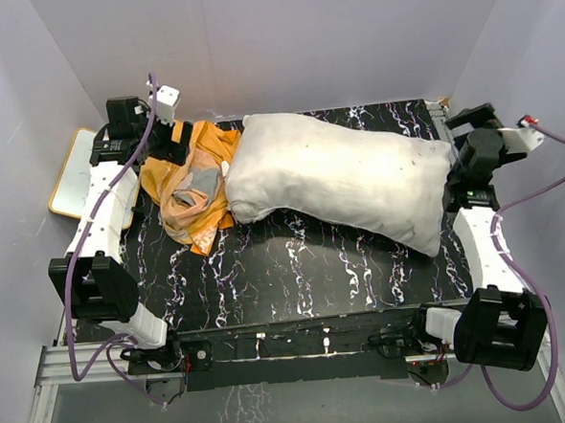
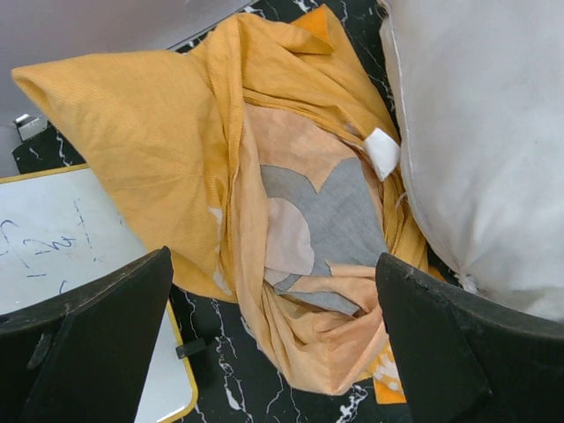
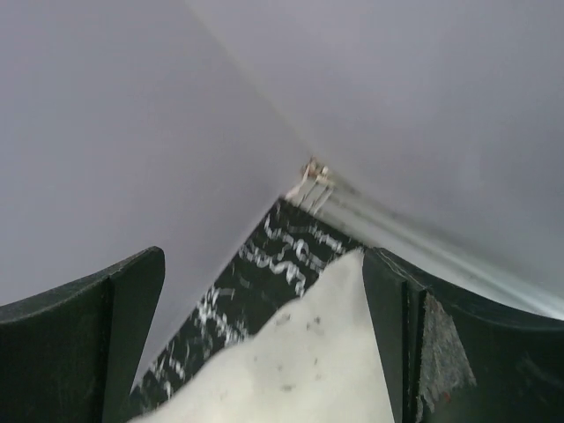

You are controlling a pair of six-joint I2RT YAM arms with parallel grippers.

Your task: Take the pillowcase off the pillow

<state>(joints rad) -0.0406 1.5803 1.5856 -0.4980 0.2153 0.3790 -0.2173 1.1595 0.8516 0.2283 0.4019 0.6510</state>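
The pillow (image 1: 338, 179) lies bare across the desk (image 1: 305, 268), running from near the far left corner to the right edge. The pillowcase (image 1: 190, 193) is off it, crumpled in a heap by the far left corner and touching the pillow's left end. Its faded grey print and a white tag (image 2: 383, 152) face up. A whiteboard (image 1: 74, 176) lies on the desk at the left edge, with the case's fold over its corner. The left gripper (image 1: 168, 142) hangs over the heap with its fingers (image 2: 97, 335) wide apart, gripping nothing. The right gripper (image 1: 453, 177) sits at the right edge by the pillow's end. Its fingers (image 3: 88, 335) are also spread wide, and a pillow corner (image 3: 308, 352) shows between them, not pinched
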